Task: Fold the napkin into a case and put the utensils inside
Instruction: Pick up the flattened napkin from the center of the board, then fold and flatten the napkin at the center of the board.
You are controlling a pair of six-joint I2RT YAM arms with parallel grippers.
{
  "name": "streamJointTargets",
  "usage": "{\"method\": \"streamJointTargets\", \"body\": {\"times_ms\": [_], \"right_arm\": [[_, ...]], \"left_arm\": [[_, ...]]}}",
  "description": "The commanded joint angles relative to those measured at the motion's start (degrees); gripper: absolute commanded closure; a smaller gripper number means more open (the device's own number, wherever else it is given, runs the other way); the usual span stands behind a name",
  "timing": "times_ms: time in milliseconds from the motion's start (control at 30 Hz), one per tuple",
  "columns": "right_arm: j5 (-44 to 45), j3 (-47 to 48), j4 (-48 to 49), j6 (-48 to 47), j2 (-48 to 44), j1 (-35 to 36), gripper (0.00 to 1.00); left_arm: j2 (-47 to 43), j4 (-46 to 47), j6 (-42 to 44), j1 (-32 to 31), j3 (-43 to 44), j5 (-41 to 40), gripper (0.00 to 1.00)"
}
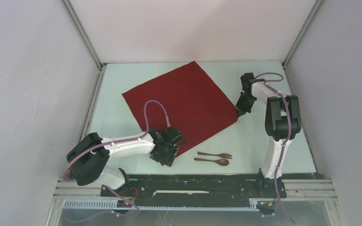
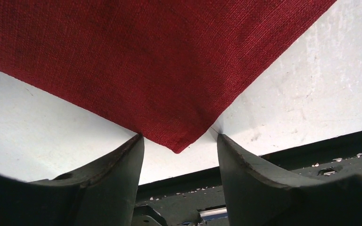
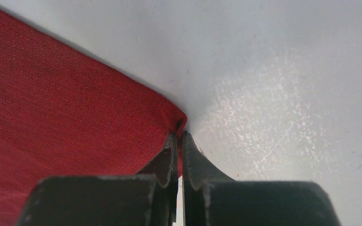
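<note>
Beneath the left hand (image 1: 175,142), one napkin (image 1: 184,99) corner hides from overhead.

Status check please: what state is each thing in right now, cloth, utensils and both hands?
napkin: unfolded, spread flat.
left hand: open, fingers straddling the napkin's near corner.
right hand: shut on the napkin's right corner.
fork: lying loose, off the napkin.
spoon: lying beside the fork.
</note>
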Motion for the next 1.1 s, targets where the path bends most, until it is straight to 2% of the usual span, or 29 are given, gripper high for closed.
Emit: {"method": "streamJointTargets", "body": {"times_ms": [0, 100, 267, 367, 533, 733, 833, 1067], "right_arm": [[-0.16, -0.16, 0.36, -0.97, -2.79, -0.31, 1.0], [-0.18, -0.27, 0.36, -1.01, -2.76, -0.31, 1.0], [-0.15, -0.41, 0.28, -1.09, -2.93, -0.02, 1.0], [0.39, -0.43, 0.27, -1.1, -3.41, 0.41, 1.0], [1.29, -0.34, 0.67, -1.33, -4.65, 0.98, 1.0], [2.26, -0.12, 0.06, -1.8, -6.35, 1.52, 1.0], [2.09, -0.44, 0.76, -3.24, -9.14, 1.75, 1.0], [-4.58, -1.25, 6.46, -4.84, -25.53, 1.86, 1.0]], "left_arm": [[1.63, 1.57, 0.39, 0.31, 1.91, -1.37, 0.37], [3.53, 2.59, 0.61, 0.35, 1.89, -1.38, 0.45], [4.81, 1.64, 0.83, 0.35, 2.37, -4.69, 0.74], [4.11, -0.57, 0.81, 0.13, 3.43, -7.6, 0.87], [1.32, -5.31, -0.11, -1.14, 5.91, -14.8, 0.98], [-0.49, -10.72, -2.21, -3.67, 10.1, -20.54, 1.0], [-2.11, -16.65, -4.27, -5.43, 14.66, -26.58, 1.0], [-10.08, -29.7, -8.06, -6.97, 26.62, -40.64, 1.0]]}}
